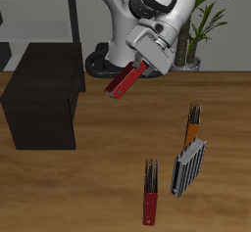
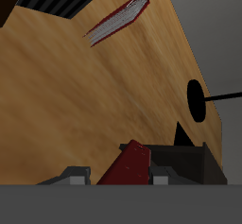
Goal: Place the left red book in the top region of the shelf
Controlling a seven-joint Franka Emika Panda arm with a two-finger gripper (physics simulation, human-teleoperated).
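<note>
Wood-grained bench point(image 1: 98, 192) carries the low matte-black boxy shelf point(image 1: 44, 97), while the pincer point(image 1: 144, 69), apparently clamped on the slim bright-red left red book point(image 1: 125, 81), holds it aloft just beside the shelf, so pickup looks done and placement on top remains.

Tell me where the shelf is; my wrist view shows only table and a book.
Observer: The shelf stands beside the hand, on the side away from the other books.
Operator: Is my book off the table?
Observer: Yes, the left red book hangs tilted in the hand, above the tabletop.
Operator: What else is on the table?
Observer: An orange book, a grey book and a darker red book, all upright.
</note>
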